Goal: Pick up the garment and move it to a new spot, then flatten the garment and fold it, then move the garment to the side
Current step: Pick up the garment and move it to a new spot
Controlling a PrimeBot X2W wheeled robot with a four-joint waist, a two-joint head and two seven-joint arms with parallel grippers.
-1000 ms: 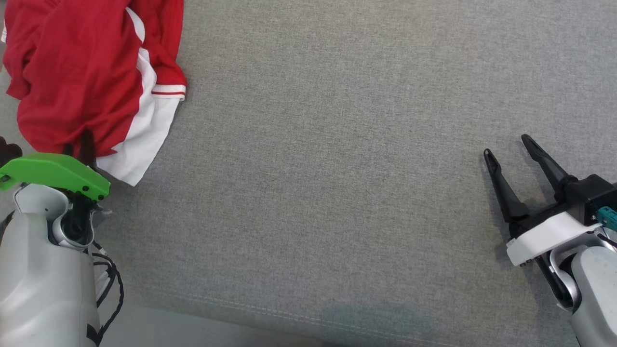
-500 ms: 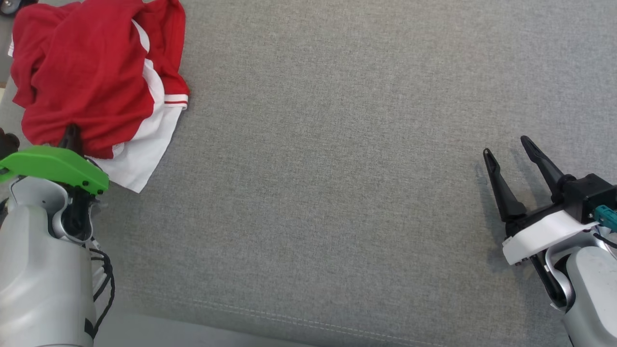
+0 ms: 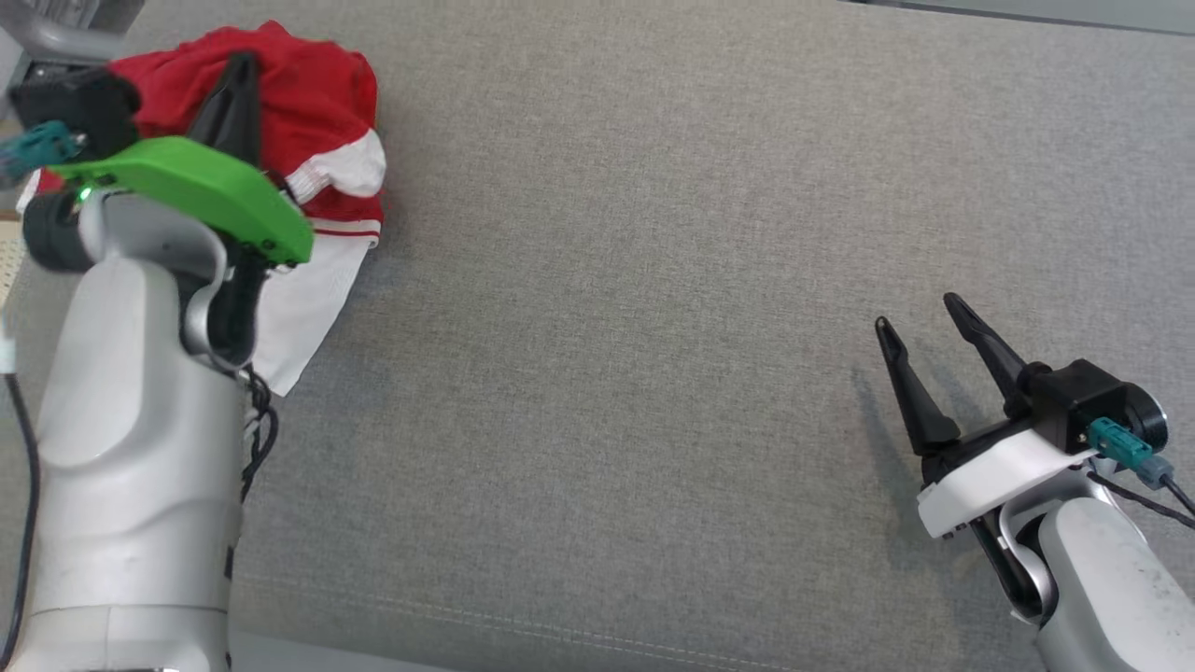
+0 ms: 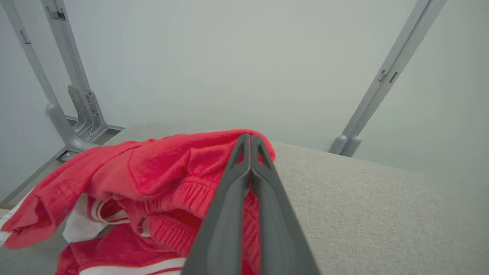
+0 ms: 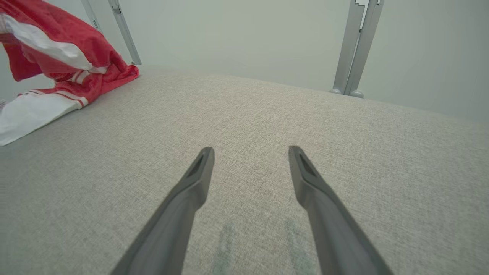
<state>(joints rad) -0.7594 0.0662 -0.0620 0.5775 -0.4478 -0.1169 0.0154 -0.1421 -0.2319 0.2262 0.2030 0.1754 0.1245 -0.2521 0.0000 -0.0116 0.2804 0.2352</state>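
Observation:
The garment [image 3: 322, 103] is red with white panels and striped trim, bunched at the far left of the grey cloth-covered table [image 3: 607, 280]. My left gripper [image 3: 245, 62] is shut on a fold of the garment [image 4: 164, 168], and the cloth is pulled up into a peak at the fingertips [image 4: 244, 147]. A white part still trails on the surface. My right gripper [image 3: 918, 313] hovers open and holding nothing over bare cloth at the right. In the right wrist view the gripper [image 5: 251, 149] points across the surface, with the garment [image 5: 76, 49] raised at the far left.
Grey metal frame posts [image 4: 382, 76] stand behind the table's far edge, with more posts [image 4: 72, 95] at the left and several posts [image 5: 357, 46] in the right wrist view. A stitched seam [image 3: 523, 621] runs along the front edge. Bare surface lies between the arms.
My left gripper closed on the garment's near edge, then rose and moved forward, bunching the cloth upward. The head view has shifted. The right gripper stayed open.

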